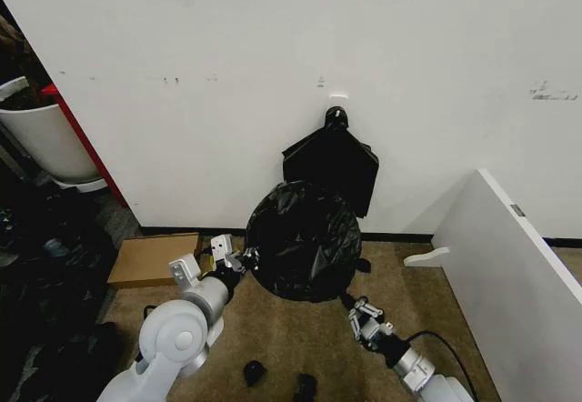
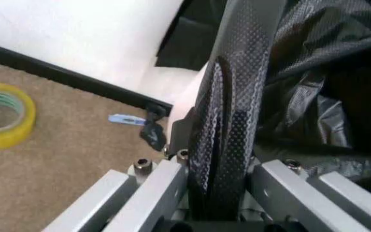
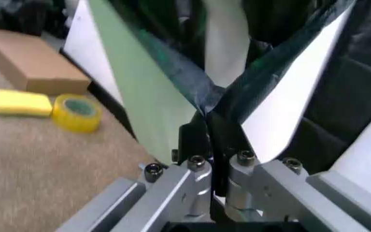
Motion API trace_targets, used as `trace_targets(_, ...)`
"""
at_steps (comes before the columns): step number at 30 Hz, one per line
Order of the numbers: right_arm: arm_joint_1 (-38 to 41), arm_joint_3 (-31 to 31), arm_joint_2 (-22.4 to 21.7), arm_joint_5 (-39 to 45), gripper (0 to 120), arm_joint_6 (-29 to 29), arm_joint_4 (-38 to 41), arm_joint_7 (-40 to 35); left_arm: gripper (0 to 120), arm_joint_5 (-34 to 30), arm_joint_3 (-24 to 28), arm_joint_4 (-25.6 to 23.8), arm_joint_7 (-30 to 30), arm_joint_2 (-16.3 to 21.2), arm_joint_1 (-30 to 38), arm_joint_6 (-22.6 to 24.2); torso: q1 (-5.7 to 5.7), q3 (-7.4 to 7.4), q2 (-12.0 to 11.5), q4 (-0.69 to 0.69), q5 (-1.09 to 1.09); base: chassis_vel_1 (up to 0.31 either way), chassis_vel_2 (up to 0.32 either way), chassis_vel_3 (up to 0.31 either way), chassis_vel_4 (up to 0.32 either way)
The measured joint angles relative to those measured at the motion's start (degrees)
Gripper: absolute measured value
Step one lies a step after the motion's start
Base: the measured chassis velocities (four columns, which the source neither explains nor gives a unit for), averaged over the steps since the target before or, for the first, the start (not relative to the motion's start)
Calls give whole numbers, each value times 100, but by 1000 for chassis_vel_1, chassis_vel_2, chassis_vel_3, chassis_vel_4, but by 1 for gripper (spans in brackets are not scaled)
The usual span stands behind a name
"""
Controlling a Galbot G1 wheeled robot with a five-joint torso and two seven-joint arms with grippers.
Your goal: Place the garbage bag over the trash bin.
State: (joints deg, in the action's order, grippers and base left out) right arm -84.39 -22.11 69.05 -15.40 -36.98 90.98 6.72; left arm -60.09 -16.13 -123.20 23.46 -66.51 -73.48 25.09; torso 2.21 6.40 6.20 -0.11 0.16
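The glossy black garbage bag (image 1: 303, 238) is spread over the round trash bin, hiding its mouth in the head view. My left gripper (image 1: 244, 258) is at the bag's left edge and shut on the plastic (image 2: 314, 72). The dotted black film stands up between its fingers next to the bin's cream wall (image 2: 187, 94). My right gripper (image 1: 357, 309) is low at the bag's front right. It is shut (image 3: 208, 128) on a stretched strip of the bag (image 3: 185, 77) against the bin's pale greenish wall (image 3: 140, 101).
A flat black diamond-shaped bundle (image 1: 332, 167) hangs on the wall behind the bin. A cardboard box (image 1: 153, 258), a yellow tape roll (image 3: 76, 112) and a yellow sponge (image 3: 19, 102) lie to the left. A white panel (image 1: 509, 266) stands at right, and a big off-white tub (image 1: 45, 138) at far left.
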Motion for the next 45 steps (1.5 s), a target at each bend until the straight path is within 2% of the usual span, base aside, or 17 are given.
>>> trace_targets(2,-86,27,-138,747,5,-212,4,625,1,121,47,109,4,17,38,-84,0,0,0,0,-1,0,0,0,0)
trace_targets(6,-165,-238,-399,2548,22,-658,-129,2918,1,390,190,326,-51,76,133,-279,0,0,0,0,1,0,0,0,0)
trace_targets(7,-165,-238,-399,2548,22,-658,-129,2918,1,390,190,326,-51,76,133,-279,0,0,0,0,1,0,0,0,0)
trace_targets(11,-145,-812,-616,3751,38,-538,-358,5061,0,645,322,501,-189,171,210,-415,0,0,0,-2,0,0,0,0,0)
trace_targets(13,-121,-1006,-684,4114,47,-422,-377,5423,0,827,374,564,-296,256,212,-516,0,0,0,-2,-1,0,0,0,0)
trace_targets(16,-99,-1149,-737,4654,55,-259,-229,5337,0,1074,412,660,-551,401,187,-598,0,0,0,-2,0,0,0,0,0)
trace_targets(18,-109,-1154,-774,4889,61,-149,73,4641,0,1180,430,732,-793,497,167,-629,0,0,0,0,1,0,0,0,0)
trace_targets(21,-212,-959,-832,4810,75,251,978,2568,0,1769,497,1176,-1576,624,195,-1387,0,0,0,0,-1,0,0,0,0)
trace_targets(22,-212,-959,-832,4810,75,251,978,2568,0,1769,497,1176,-1576,624,195,-1387,0,0,0,0,-1,0,0,0,0)
trace_targets(25,-312,-763,-884,4762,85,731,1660,1374,0,2262,532,1782,-2238,664,276,-2495,0,0,0,0,-2,0,0,0,0)
trace_targets(26,-389,-661,-919,4808,91,1120,2052,926,0,2402,554,2191,-2630,682,323,-3168,0,0,0,0,-2,0,0,0,0)
trace_targets(27,-407,-640,-929,4827,93,1205,2130,866,0,2423,561,2295,-2729,683,333,-3344,0,0,0,1,-2,0,0,0,0)
trace_targets(28,-462,-583,-966,4897,98,1441,2361,781,0,2526,577,2627,-3090,681,368,-3993,0,0,0,0,-3,0,0,0,0)
trace_targets(35,-551,-511,-1206,5072,100,2223,2739,1385,0,3154,576,3435,-4371,603,414,-5851,0,0,0,0,-3,0,0,0,0)
trace_targets(40,-495,-559,-1273,4989,100,2363,2621,2112,0,3450,540,3500,-4612,572,395,-6189,0,0,0,-1,0,0,0,0,0)
trace_targets(42,-442,-632,-1342,4776,100,2575,2450,3080,0,3942,492,3518,-4721,543,377,-6485,0,0,0,-1,0,0,0,0,0)
trace_targets(45,-438,-646,-1352,4774,98,2651,2421,3303,0,4076,475,3518,-4742,543,375,-6551,0,0,0,0,-1,0,0,0,0)
